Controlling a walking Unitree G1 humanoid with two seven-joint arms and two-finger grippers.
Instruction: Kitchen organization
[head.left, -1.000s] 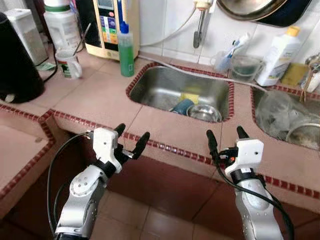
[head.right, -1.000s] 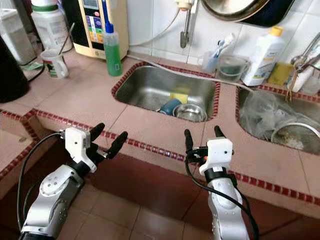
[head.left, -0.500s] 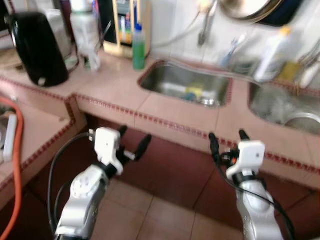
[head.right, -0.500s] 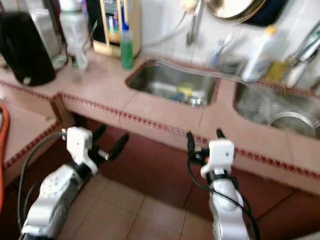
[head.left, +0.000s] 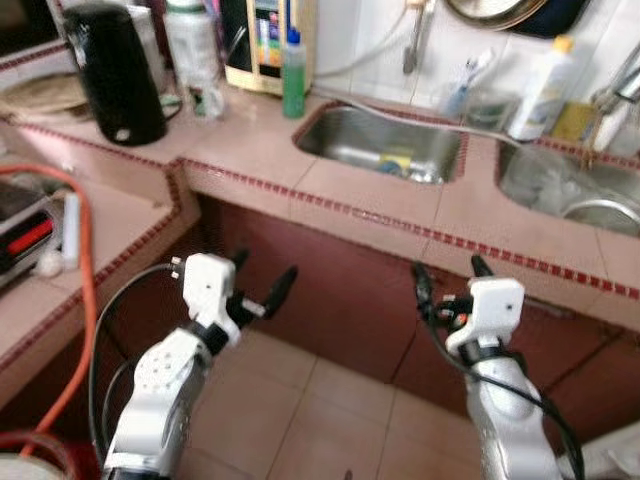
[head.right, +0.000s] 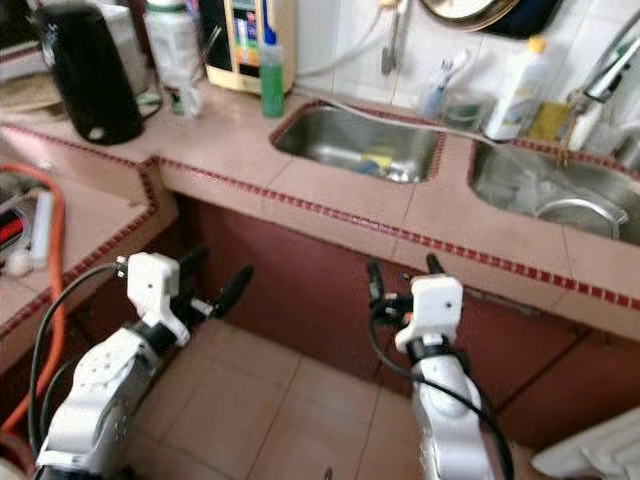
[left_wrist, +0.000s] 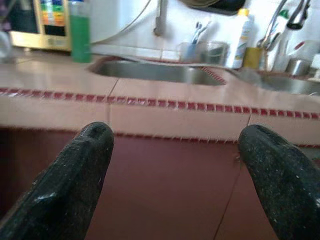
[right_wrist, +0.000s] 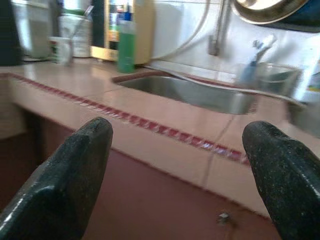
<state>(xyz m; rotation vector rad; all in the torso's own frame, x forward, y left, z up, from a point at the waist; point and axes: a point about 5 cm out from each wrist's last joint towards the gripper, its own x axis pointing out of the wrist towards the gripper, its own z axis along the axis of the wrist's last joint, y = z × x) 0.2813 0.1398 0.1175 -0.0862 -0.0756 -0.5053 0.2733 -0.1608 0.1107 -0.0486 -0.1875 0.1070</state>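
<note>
My left gripper and right gripper are both open and hold nothing. They hang in front of the dark red cabinet face, below the tiled counter edge and apart from it. On the counter beyond them is a steel sink with a yellow sponge and a steel bowl inside. A green bottle stands at the sink's back left corner. The left wrist view looks between its fingertips at the same sink and green bottle.
A black kettle, a mug and a wall appliance stand at the back left. A second sink with a pot lies to the right, with a white bottle behind. An orange hose crosses the lower left counter.
The whole view has pulled back from the counter, so more floor and the cabinet front show. Both grippers have stayed open and empty, keeping their pose.
</note>
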